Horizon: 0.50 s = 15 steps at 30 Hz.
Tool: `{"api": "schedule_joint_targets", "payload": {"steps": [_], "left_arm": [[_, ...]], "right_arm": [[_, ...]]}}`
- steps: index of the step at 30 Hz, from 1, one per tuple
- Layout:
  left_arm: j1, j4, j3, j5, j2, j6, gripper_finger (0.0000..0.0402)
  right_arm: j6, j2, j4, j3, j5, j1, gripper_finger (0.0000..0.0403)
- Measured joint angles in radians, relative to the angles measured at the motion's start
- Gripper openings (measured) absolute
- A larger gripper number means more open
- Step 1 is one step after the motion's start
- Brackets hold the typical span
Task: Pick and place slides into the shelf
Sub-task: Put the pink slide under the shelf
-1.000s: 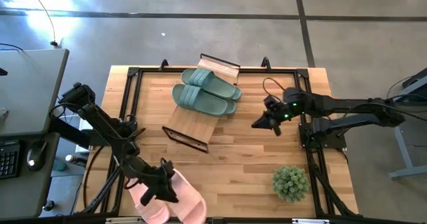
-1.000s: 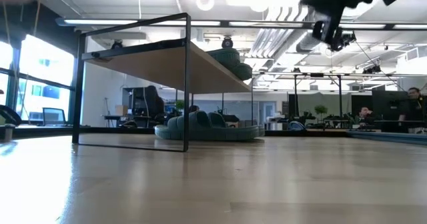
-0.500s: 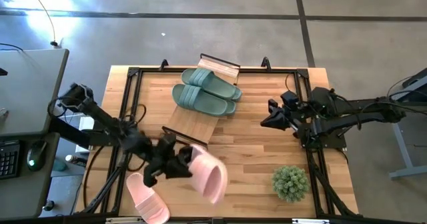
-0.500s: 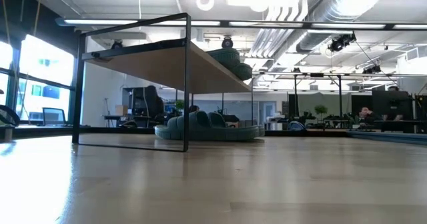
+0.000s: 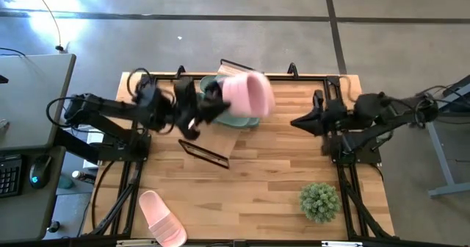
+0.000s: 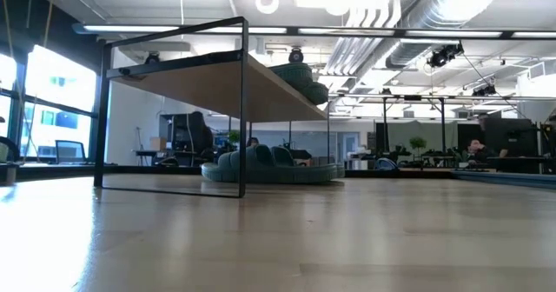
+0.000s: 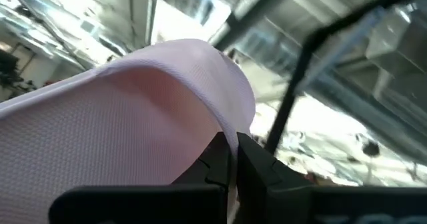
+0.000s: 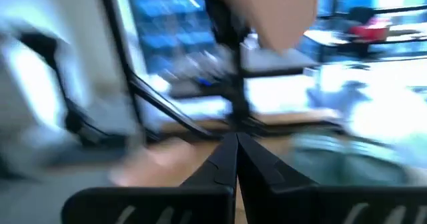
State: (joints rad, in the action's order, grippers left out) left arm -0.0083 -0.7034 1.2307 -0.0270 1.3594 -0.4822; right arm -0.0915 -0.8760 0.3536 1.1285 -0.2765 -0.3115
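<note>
From the top-down camera, the left gripper (image 5: pixel 211 107) is up over the shelf (image 5: pixel 217 135) near the table's far edge, clamped onto a pink slide (image 5: pixel 248 94) that hangs above the green slides (image 5: pixel 228 109) already sitting on the shelf's bamboo top. The other pink slide (image 5: pixel 161 217) lies flat on the table (image 5: pixel 272 173) near its front left corner, well apart from everything else. The right gripper (image 5: pixel 298 121) hovers off to the right of the shelf with its fingers pinched together on nothing, and the little potted plant (image 5: pixel 319 201) sits near the front right. In the table-level camera you just get the shelf (image 6: pixel 217 75) side-on, with green slides (image 6: pixel 306 83) on the top plank and another green pair (image 6: pixel 269 166) down underneath; no arms show here. The left wrist cam is mostly pink slide (image 7: pixel 133 124), with the dark fingers (image 7: pixel 220 164) squeezed on its edge. The right wrist cam is pretty smeared, but the fingertips (image 8: pixel 230 151) are visibly closed tight together.
</note>
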Motion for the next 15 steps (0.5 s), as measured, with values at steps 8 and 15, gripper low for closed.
{"api": "schedule_joint_targets", "payload": {"steps": [8, 15], "left_arm": [[0.216, 0.05, 0.016, 0.076, 0.001, -0.209, 0.0], [0.324, 0.087, 0.016, 0.209, 0.002, -0.325, 0.0]], "right_arm": [[0.432, -0.31, 0.08, 0.192, -0.397, -0.106, 0.0], [0.739, -0.605, 0.075, 0.399, -0.78, -0.099, 0.0]]}}
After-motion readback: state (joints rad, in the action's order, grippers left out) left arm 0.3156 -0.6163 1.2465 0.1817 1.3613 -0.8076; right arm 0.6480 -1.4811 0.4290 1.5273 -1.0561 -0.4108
